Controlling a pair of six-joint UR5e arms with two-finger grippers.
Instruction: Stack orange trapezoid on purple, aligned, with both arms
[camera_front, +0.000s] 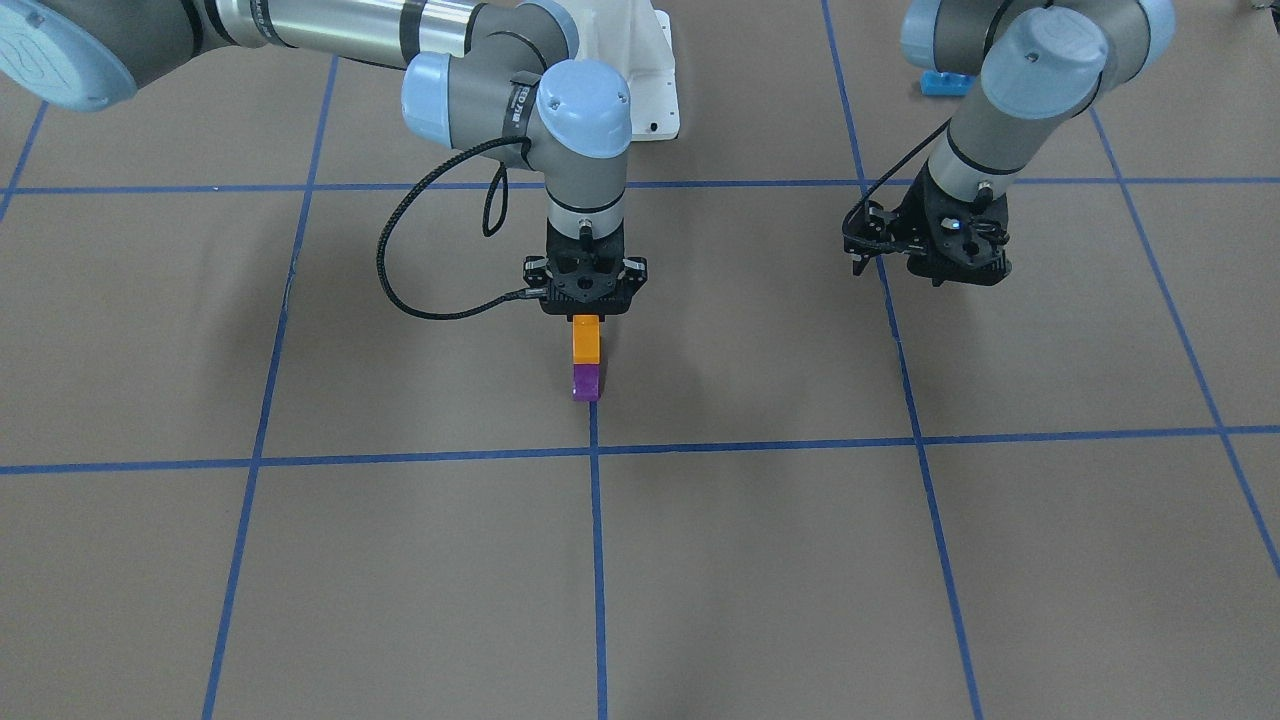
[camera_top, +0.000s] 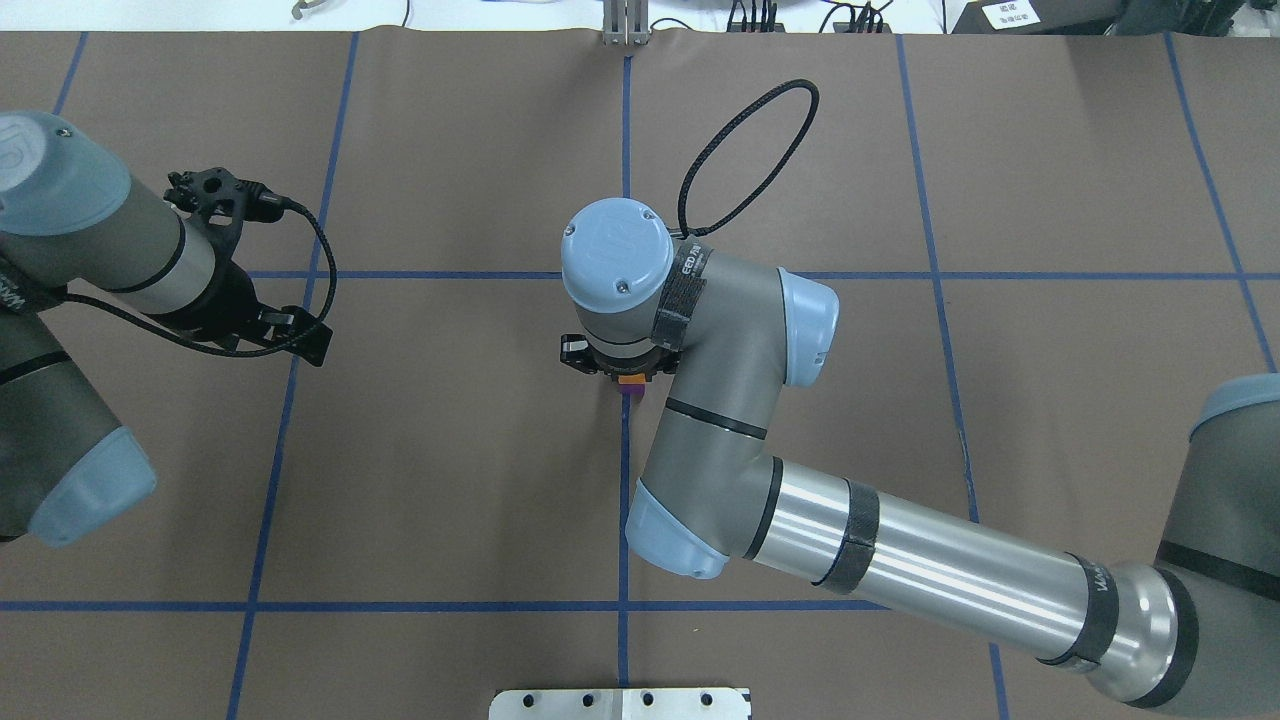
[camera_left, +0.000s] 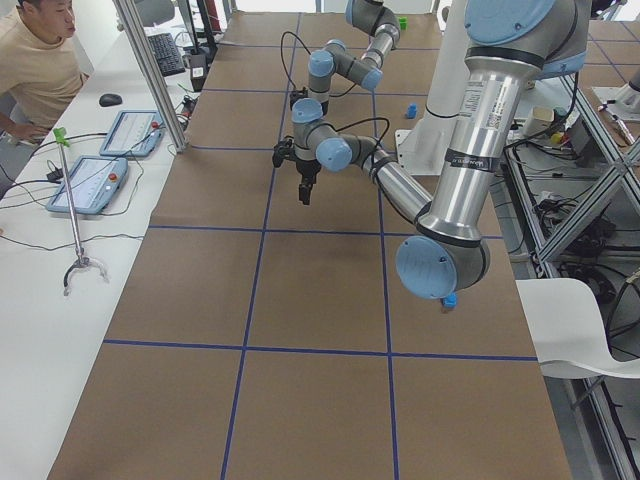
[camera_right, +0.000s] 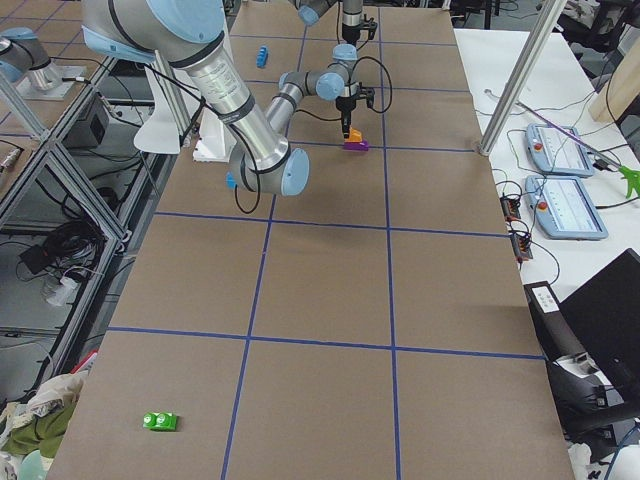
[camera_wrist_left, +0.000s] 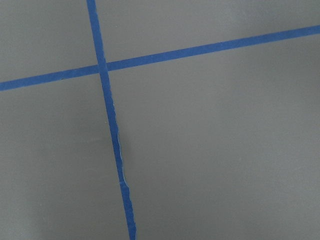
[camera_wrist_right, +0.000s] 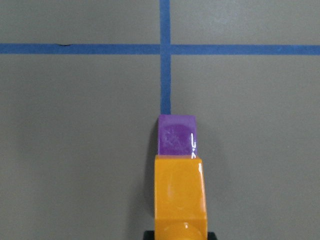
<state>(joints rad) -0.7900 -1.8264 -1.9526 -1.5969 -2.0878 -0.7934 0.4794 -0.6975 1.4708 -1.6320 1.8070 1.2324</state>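
The orange trapezoid (camera_front: 586, 340) is held upright in my right gripper (camera_front: 587, 322), which is shut on its upper end. It sits directly on top of the purple (camera_front: 586, 382), which rests on the brown table on a blue tape line. The right wrist view shows the orange trapezoid (camera_wrist_right: 180, 192) in line with the purple (camera_wrist_right: 176, 135). From overhead, only slivers of the orange trapezoid (camera_top: 630, 379) and the purple (camera_top: 633, 393) show under the wrist. My left gripper (camera_front: 900, 272) hovers empty far to the side, and its jaws look apart.
A blue brick (camera_front: 945, 83) lies behind my left arm near the white base (camera_front: 655, 90). A green brick (camera_right: 160, 421) lies at the table's far end. An operator (camera_left: 40, 60) sits beside the table with tablets (camera_left: 88, 185).
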